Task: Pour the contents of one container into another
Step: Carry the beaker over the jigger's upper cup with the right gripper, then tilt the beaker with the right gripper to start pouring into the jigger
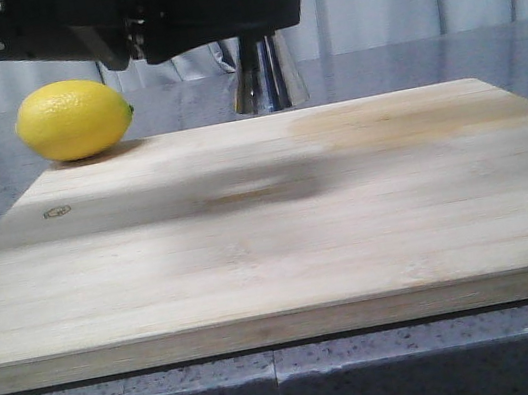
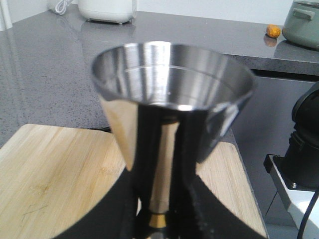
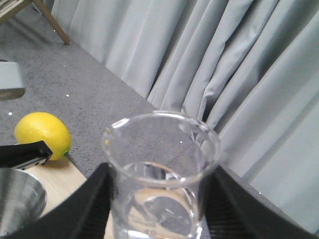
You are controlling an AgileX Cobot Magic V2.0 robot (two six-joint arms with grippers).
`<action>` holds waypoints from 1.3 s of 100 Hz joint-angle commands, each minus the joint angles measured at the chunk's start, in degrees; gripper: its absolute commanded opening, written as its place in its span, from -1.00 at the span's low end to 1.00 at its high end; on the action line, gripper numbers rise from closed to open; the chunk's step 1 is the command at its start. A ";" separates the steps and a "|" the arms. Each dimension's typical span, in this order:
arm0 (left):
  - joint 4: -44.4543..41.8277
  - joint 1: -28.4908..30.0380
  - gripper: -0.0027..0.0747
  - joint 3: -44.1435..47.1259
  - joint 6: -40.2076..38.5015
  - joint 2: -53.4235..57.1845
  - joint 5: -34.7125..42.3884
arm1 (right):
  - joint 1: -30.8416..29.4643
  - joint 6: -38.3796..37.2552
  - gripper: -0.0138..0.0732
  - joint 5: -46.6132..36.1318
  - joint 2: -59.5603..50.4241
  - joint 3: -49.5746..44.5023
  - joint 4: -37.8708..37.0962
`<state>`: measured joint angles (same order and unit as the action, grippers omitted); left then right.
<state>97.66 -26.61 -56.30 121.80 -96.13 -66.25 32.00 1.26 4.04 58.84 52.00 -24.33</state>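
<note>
Fig. Both vessels lifted clear of the board (image 1: 272, 247), pour not yet begun. Left gripper (image 2: 157, 219): jaws narrow, clamped on the jigger (image 2: 172, 104) at its gold waist; jigger upright, cup mouth open upward, w/ no liquid seen inside. In front view the jigger's lower cone (image 1: 266, 75) hangs above the board's far edge at approx. 12 o'clock; lemon (image 1: 73, 119) at approx. 10 o'clock, on the board's far left corner.

Right gripper (image 3: 157, 209): fingers (image 3: 84, 209) flank the beaker (image 3: 159, 174), jaws closed on its walls; beaker near upright, holding clear liquid low down. Jigger rim (image 3: 20, 199) shows beside it, so the two are near.

Risks (judged): jigger mouth is small, so a lip misaligned w/ the rim would spill onto the board; a fast tilt would overshoot; glass-on-steel contact could knock the narrow waist grip askew; a smooth glass wall may slip when tipped.
</note>
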 commanded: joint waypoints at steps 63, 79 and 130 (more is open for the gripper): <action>2.55 -1.43 -0.98 -1.45 -1.28 2.84 -6.40 | 7.25 0.10 -0.23 0.86 1.47 3.59 -9.64; 2.47 -1.43 -0.98 -1.45 -1.28 2.84 -6.40 | 7.25 0.10 -0.23 1.22 1.74 3.59 -11.24; 2.47 -1.43 -0.98 -1.45 -1.28 2.84 -6.40 | 7.25 0.10 -0.23 1.82 1.74 3.59 -16.19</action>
<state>96.24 -27.56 -56.30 121.05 -96.13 -66.33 39.25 1.26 9.40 61.51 53.31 -38.94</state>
